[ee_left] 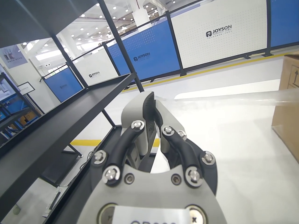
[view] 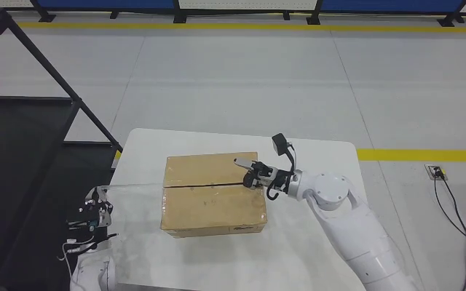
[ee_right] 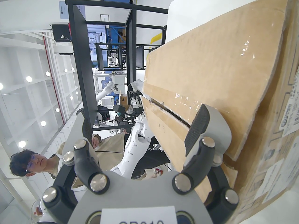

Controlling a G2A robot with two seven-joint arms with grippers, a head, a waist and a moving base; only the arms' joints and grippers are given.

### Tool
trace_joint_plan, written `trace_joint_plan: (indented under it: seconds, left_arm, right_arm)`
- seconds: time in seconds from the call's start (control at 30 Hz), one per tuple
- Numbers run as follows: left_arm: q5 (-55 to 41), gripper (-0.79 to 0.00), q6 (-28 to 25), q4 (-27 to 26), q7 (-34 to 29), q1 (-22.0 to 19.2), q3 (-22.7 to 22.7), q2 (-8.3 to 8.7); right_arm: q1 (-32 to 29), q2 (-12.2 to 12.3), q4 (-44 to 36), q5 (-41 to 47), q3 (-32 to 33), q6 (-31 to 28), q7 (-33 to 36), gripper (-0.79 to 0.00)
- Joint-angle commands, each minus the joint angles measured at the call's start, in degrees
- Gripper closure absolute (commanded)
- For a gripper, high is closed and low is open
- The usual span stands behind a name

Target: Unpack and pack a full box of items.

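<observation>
left pincer (ee_left: 152, 99) is clamping the tape strip (ee_left: 224, 97) running toward 3 o'clock to the cardboard box (view: 211, 207); right pincer (view: 246, 173) is gaping there.

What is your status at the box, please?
Left gripper shut on tape strip stretched from the closed box. Right gripper open at its seam end. No obstruction seen.

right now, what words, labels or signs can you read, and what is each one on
Box: an upward arrow mark on its side, no words.
Labels on the box: print too small to read.
Fence panels: a repeated logo, brand wording left unquoted.
Tag on left claw, tag on right claw: cut off, unreadable.
</observation>
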Motion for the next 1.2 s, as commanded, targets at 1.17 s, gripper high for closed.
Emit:
trace_joint_plan:
  seconds: [1.17]
  left_arm:
    - [-1.66, 0.000, 1.55, -1.83, 2.00, 2.13, -0.57, -0.82]
  right_arm:
    - [6.44, -4.61, 4.68, 3.43, -11.58, 1.16, -3.32, -0.785]
